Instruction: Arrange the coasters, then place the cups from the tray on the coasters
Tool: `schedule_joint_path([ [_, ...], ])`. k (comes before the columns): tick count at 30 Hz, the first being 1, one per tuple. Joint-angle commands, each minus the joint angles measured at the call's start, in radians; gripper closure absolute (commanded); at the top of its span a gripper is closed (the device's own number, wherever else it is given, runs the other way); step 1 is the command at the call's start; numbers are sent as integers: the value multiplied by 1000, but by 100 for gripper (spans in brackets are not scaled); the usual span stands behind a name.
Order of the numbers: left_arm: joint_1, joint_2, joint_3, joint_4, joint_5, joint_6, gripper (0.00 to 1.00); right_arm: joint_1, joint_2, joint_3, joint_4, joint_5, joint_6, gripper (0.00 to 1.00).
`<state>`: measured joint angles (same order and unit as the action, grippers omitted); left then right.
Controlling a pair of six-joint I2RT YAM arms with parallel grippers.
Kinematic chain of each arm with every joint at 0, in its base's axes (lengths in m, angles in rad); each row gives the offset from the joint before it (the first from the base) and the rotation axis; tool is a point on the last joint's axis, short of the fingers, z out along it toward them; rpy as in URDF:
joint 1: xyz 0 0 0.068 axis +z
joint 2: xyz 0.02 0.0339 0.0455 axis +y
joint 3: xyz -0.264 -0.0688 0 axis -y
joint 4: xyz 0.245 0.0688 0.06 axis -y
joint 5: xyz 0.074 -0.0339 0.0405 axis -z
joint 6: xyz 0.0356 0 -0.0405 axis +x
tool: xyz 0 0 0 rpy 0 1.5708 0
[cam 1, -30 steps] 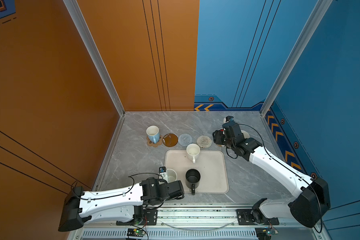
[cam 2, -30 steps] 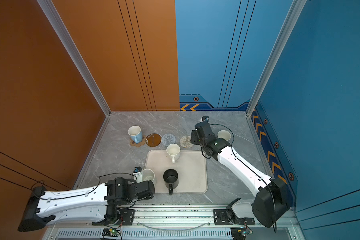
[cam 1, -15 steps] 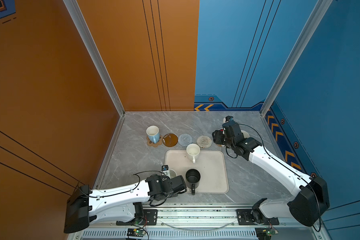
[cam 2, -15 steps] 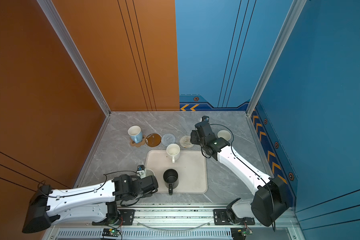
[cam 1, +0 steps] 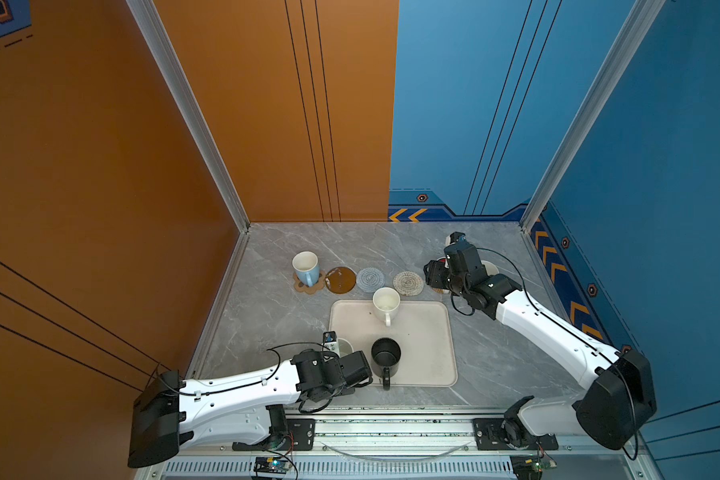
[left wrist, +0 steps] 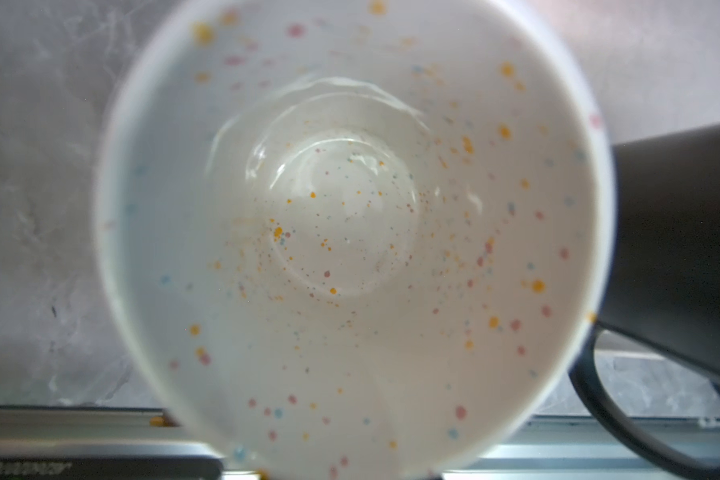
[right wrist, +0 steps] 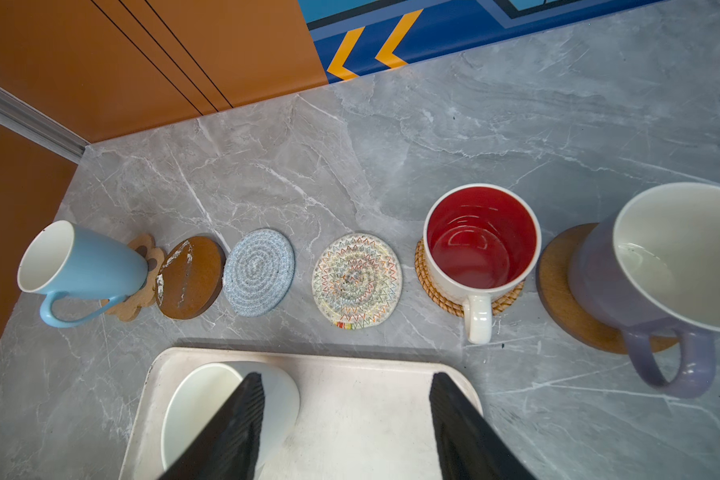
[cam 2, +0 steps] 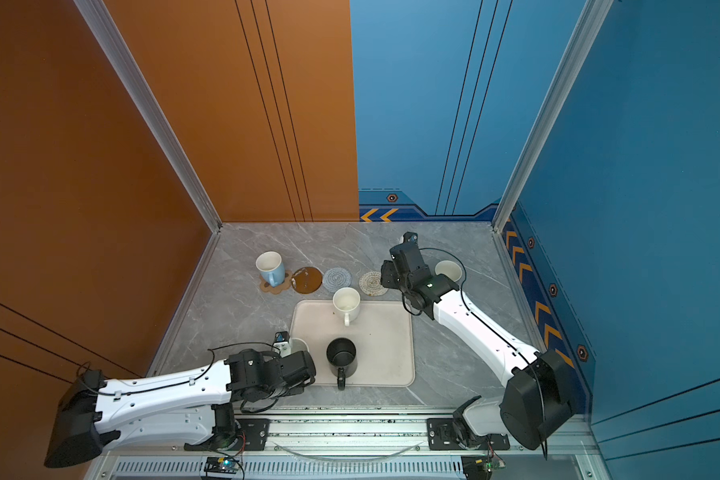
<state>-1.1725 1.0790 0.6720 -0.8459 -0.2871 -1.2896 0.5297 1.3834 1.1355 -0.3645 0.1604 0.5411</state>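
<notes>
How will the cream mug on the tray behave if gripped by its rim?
The cream mug looks glazed, so probably rigid but slippery. It stands upright, empty, likely light enough. Its handle sticks out one side, so it may tilt.

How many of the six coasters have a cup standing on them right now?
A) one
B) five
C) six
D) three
D: the light blue cup, red-lined cup and lavender cup stand on coasters, while the brown disc, grey-blue round and white woven round lie bare.
</notes>
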Motion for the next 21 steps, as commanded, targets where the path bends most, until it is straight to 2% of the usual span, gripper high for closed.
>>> schedule_joint_path([
  [1,9,-12,-19,-27,-6,2,92,-4,13,-10,20,0,15,38],
  [3,10,-17,-20,-28,-11,3,100,-4,13,-11,21,0,15,38],
  [8,9,-29,-12,-29,-31,9,100,-4,10,-12,19,-1,15,38],
  [11,0,-47,3,-30,-83,-5,100,-5,9,-12,17,0,16,38],
  [21,-3,-56,99,-30,-190,82,100,-10,3,-17,16,1,13,38],
])
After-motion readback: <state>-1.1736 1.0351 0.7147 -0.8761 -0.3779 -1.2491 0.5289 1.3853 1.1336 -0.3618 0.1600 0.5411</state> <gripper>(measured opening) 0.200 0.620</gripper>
